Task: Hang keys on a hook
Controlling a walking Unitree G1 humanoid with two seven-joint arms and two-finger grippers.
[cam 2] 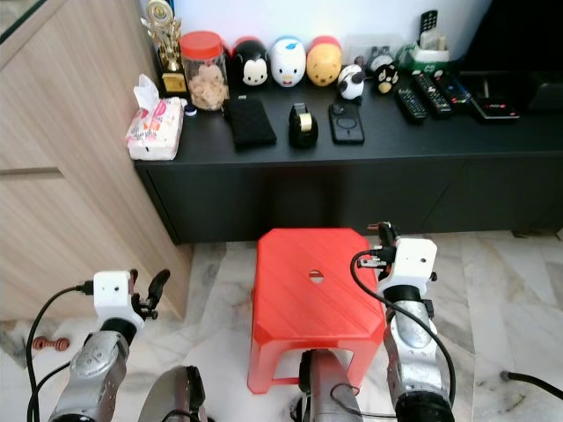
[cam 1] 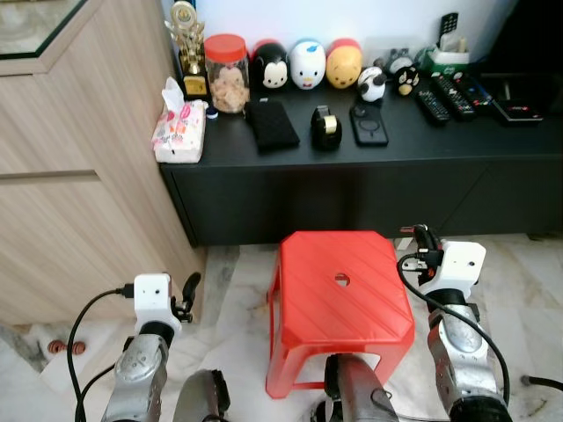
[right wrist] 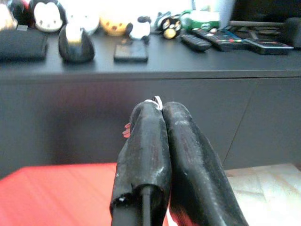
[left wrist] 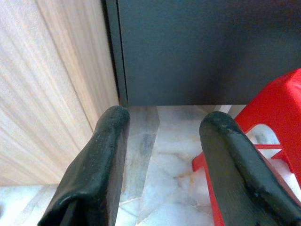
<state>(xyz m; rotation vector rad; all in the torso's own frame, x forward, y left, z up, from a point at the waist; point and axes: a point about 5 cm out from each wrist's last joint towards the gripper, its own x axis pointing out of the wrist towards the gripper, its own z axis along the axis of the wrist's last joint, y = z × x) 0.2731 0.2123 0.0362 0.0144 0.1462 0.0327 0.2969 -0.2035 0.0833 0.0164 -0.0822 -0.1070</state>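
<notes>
The right gripper (right wrist: 157, 110) pinches its fingers fully together, and a sliver of silver ring with a red scrap at the tips is probably the keys (right wrist: 155, 100), though too little shows to be sure. That arm is raised beside the red stool (cam 1: 339, 303), pointing toward the black cabinet (cam 1: 352, 193). The left gripper (left wrist: 162, 136) hangs low, fingers wide apart, holding nothing.

keys (right wrist: 156, 101): you see only a sliver between pinched fingertips | stool (cam 1: 339, 299): gap between near legs partly hidden by robot body
</notes>
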